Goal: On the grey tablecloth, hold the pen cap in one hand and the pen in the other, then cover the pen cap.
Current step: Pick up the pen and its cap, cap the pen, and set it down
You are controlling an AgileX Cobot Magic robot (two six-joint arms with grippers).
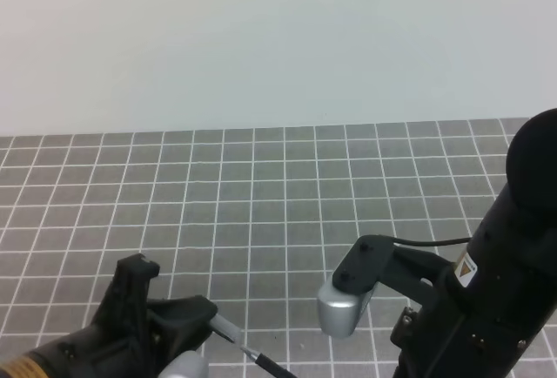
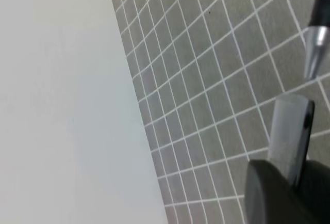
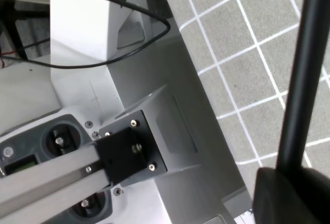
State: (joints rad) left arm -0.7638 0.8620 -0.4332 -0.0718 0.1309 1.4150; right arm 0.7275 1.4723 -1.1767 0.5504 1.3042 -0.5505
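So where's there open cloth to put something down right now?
The grey tablecloth is bare from the far wall edge to mid-table. The near edge is crowded: left gripper at near left, the pen beside it, right arm at near right.

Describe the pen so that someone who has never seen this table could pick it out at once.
Start from the grey tablecloth with its white grid and go to its near edge, where the left gripper reaches in. The pen is the thin black stick just off that gripper's fingers. In the left wrist view its silver pointed tip sets it apart from the bulky arms.
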